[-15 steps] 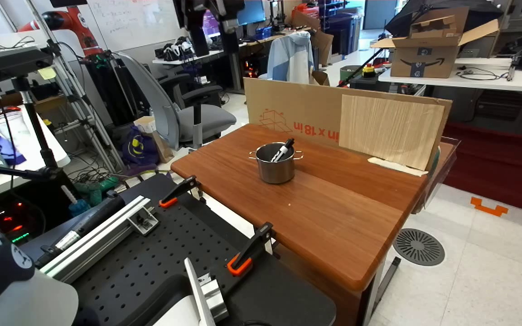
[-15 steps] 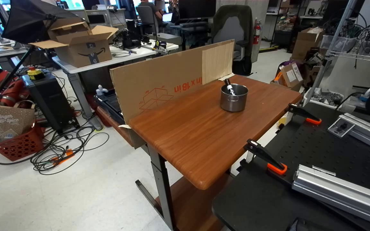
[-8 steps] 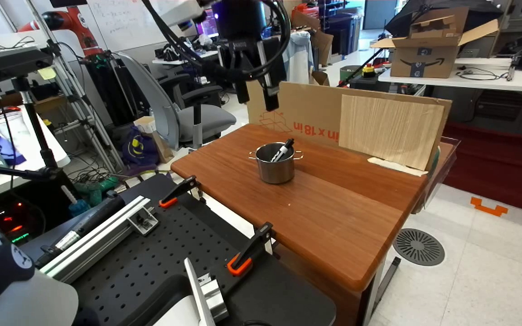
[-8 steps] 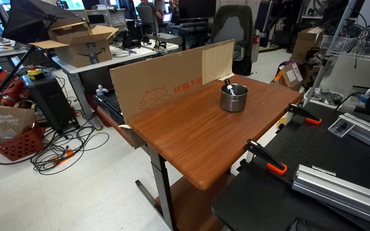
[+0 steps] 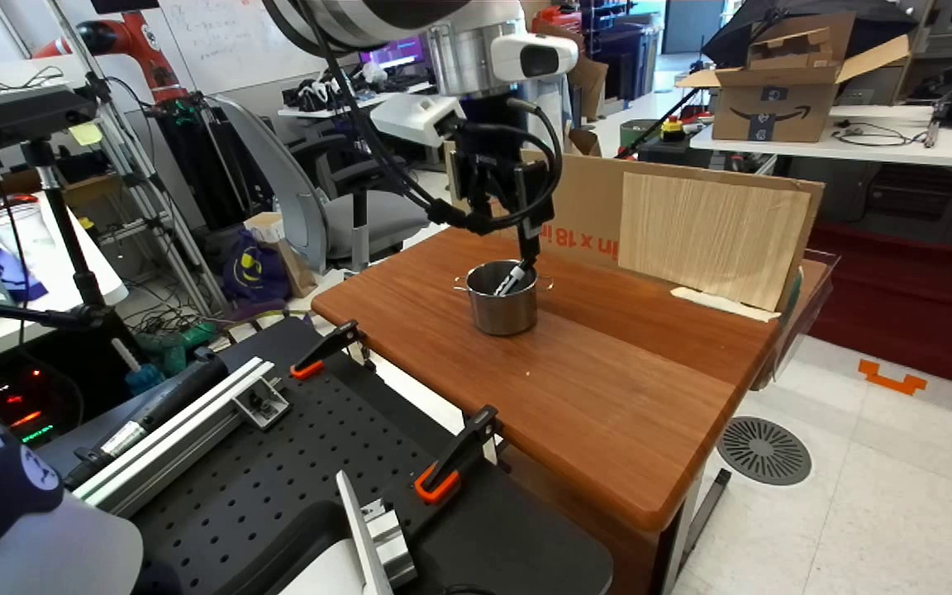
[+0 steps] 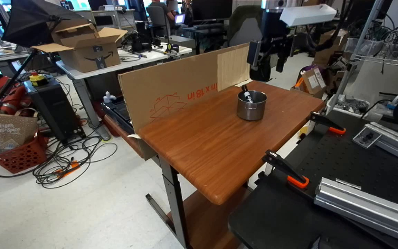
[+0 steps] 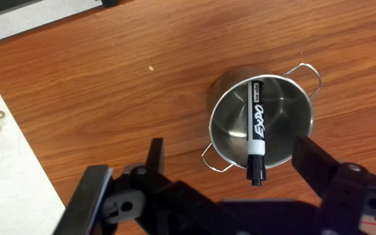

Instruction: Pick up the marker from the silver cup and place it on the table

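The silver cup (image 5: 502, 317) stands upright on the wooden table (image 5: 608, 397); it also shows in an exterior view (image 6: 250, 112) and the wrist view (image 7: 294, 114). The marker (image 7: 256, 127), with a black-and-white barrel and black cap, leans inside the cup; its cap sticks out past the rim. It also shows in both exterior views (image 5: 510, 281) (image 6: 247, 94). My gripper (image 7: 228, 143) is open and empty, pointing down above the cup. In the wrist view the marker runs between the spread jaws. In an exterior view a finger (image 5: 529, 248) overlaps the marker's cap; in another exterior view the gripper (image 6: 267, 67) is clearly higher.
A cardboard panel (image 5: 575, 198) with a light plywood sheet (image 5: 716, 240) stands along the table's far edge. Two clamps (image 5: 461, 450) (image 5: 329, 349) sit between the table and the black perforated bench (image 5: 278, 463), which carries metal rails (image 6: 368, 207).
My gripper has come down from the top of the exterior views to above the cup, jaws still open. The cup and marker have not moved.
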Controlling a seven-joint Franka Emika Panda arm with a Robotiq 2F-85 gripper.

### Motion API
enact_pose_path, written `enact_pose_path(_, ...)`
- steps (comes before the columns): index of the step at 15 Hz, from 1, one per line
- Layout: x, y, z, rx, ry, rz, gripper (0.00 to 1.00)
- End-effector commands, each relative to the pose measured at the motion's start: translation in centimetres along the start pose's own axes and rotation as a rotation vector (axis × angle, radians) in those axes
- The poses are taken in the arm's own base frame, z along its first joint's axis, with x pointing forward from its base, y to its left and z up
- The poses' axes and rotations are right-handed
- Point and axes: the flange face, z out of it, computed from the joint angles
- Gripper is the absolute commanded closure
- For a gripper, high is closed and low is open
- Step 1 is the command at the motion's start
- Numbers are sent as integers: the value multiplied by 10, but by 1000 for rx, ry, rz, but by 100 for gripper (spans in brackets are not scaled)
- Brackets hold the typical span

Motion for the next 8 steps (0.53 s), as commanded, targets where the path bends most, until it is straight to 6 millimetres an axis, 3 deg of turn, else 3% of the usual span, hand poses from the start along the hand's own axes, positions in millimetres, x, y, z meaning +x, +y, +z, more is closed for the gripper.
enact_pose_path(1, 23, -9, 24, 26, -9, 45, 0)
enact_pose_path(8, 49, -28, 52, 60, -37, 84, 0)
